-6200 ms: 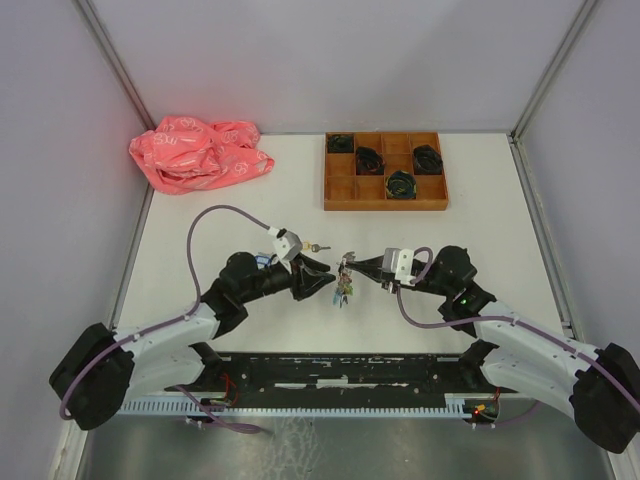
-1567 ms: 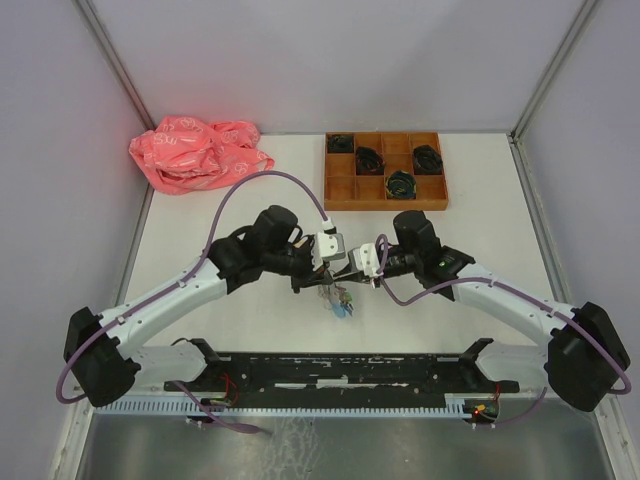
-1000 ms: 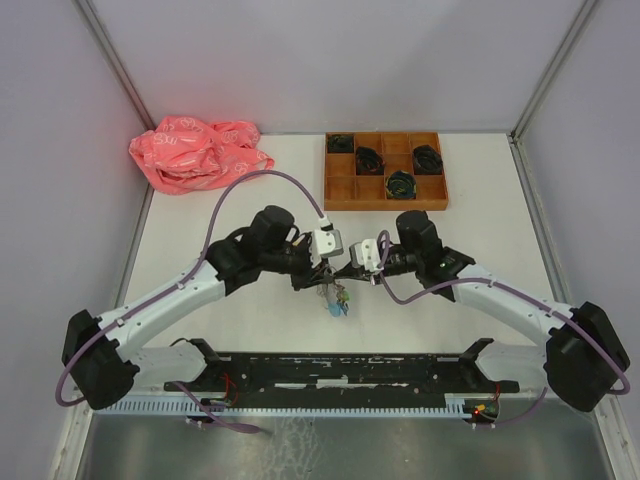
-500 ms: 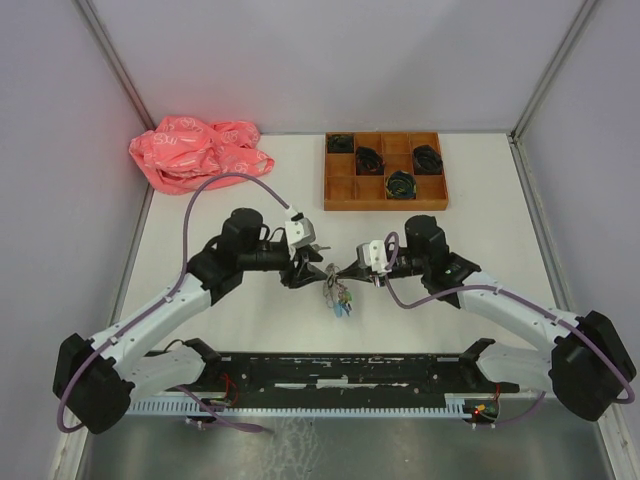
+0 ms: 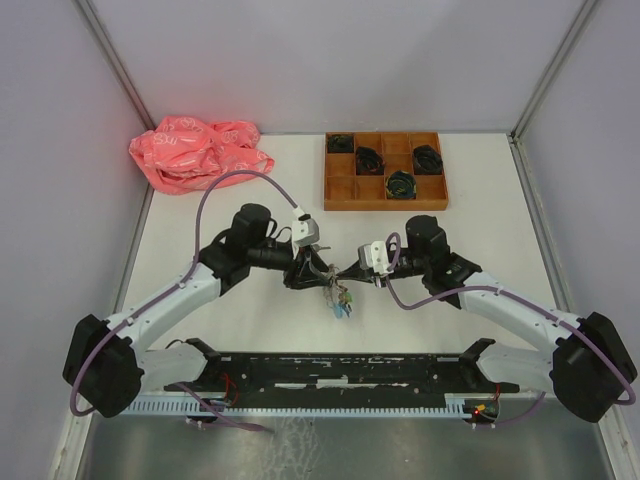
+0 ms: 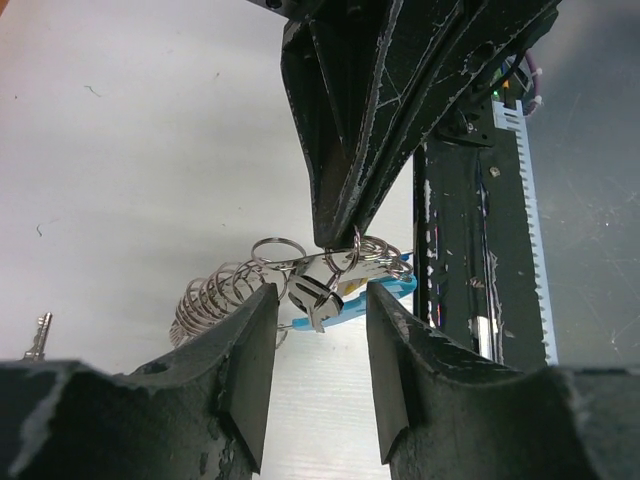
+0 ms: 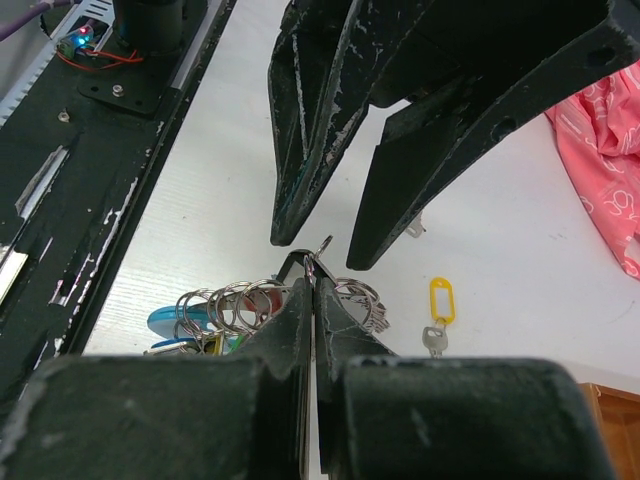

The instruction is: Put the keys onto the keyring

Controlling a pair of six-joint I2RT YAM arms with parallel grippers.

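The keyring (image 5: 338,297) is a hoop strung with many silvery rings, a light-blue section and small coloured tags. My right gripper (image 5: 343,272) is shut on a ring at its top and holds it hanging well above the table; the pinch shows in the right wrist view (image 7: 314,282). My left gripper (image 6: 318,305) is open, its jaws on either side of the keyring's rings (image 6: 262,282) without touching them. A silver key with a yellow tag (image 7: 440,302) lies on the table beyond the keyring. The tip of another key (image 6: 38,335) lies at the left.
A wooden compartment tray (image 5: 385,206) holding black coiled bundles stands at the back right. A crumpled pink bag (image 5: 198,152) lies at the back left. The black base rail (image 5: 330,370) runs along the near edge.
My left gripper has hardly moved from its place and stands open at the keyring, with the rings between its jaws. My right gripper has kept its hold on the keyring.
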